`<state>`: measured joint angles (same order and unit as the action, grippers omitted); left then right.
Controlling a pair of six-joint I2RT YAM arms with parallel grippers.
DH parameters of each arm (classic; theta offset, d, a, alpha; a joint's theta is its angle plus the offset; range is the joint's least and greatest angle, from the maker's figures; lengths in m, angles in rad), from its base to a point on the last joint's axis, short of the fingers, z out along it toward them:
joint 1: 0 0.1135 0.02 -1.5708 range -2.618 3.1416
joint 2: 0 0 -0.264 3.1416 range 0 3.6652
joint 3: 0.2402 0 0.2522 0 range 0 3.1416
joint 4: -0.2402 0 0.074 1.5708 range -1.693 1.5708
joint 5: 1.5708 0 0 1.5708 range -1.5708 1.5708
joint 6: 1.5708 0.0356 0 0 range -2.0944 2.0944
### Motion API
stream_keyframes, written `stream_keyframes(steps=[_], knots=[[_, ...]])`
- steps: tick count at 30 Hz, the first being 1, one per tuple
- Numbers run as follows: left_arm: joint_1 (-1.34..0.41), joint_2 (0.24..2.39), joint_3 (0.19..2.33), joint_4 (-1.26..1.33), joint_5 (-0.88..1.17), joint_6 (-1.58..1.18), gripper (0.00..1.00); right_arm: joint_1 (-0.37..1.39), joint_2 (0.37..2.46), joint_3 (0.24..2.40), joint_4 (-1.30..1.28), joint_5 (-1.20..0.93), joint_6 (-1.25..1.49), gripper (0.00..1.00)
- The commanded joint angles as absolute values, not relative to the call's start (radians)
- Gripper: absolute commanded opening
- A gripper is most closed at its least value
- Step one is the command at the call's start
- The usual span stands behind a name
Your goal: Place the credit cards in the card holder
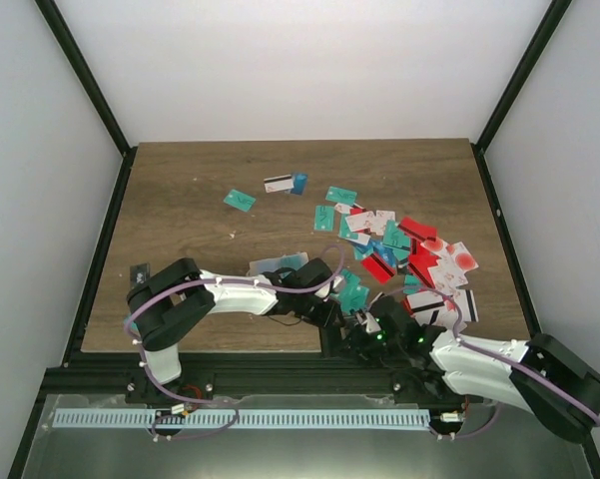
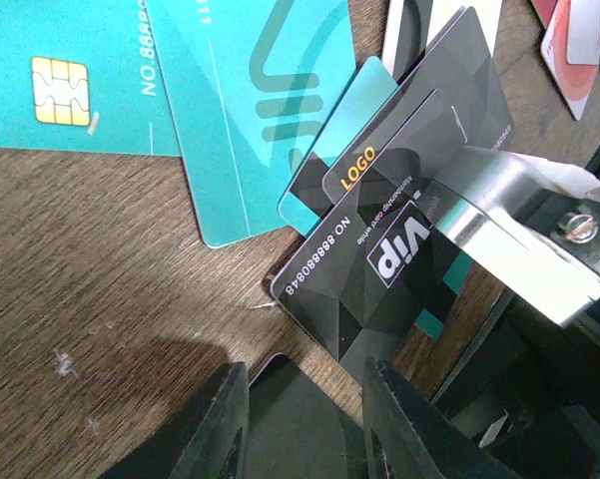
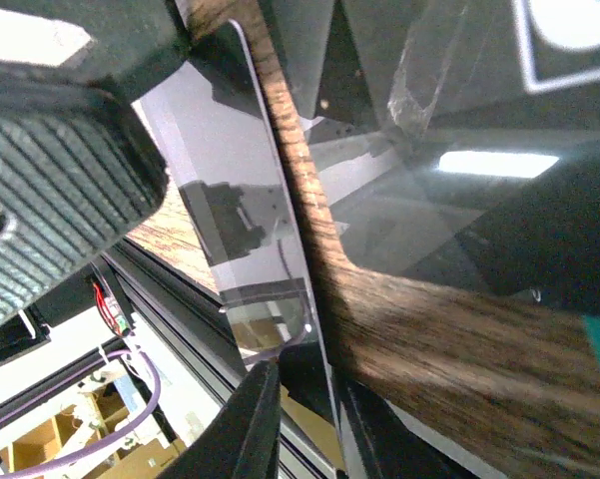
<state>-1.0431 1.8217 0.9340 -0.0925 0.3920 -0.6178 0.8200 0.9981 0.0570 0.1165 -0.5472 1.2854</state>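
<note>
A brown wood-grain table (image 1: 200, 230) is sitting inside a booth of plain white walls (image 1: 300, 60) edged by a black frame (image 1: 90, 90). The cards (image 1: 399, 249) are lying scattered over the right-centre of the table, with a few apart toward the back. Both arms are reaching together at the near edge.

The left gripper (image 2: 300, 391) is clamping a dark piece (image 2: 295, 424). That piece is cut off by the view, so what it is stays unclear. Just ahead, a black card (image 2: 379, 259) is overlapping teal cards (image 2: 250, 110), and a metal part (image 2: 499, 225) is covering its corner.

The right gripper (image 3: 304, 404) is straddling the edge of a glossy sheet (image 3: 235, 190), but I cannot tell whether it is pinching it. The holder is not showing clearly in any view.
</note>
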Motion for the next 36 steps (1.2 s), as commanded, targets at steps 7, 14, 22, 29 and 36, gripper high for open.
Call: stream_keyframes(steps=[7,14,22,29,36], knots=[[-1.052,1.799,0.939,-0.248,0.375,-0.639,0.35,0.770,0.984,0.034,0.002,-0.422,1.311,0.01],[-0.990,1.658,1.021,-0.402,0.305,-0.633,0.39,0.770,0.843,0.097,-0.092,-0.449,1.261,0.01],[-0.853,1.431,1.050,-0.584,0.253,-0.609,0.47,0.755,0.845,0.303,-0.207,-0.447,1.142,0.01],[-0.702,1.256,0.970,-0.672,0.239,-0.583,0.52,0.700,0.986,0.475,-0.151,-0.510,0.987,0.01],[-0.574,1.214,0.907,-0.765,0.201,-0.563,0.45,0.687,1.244,0.653,-0.095,-0.617,0.831,0.01]])
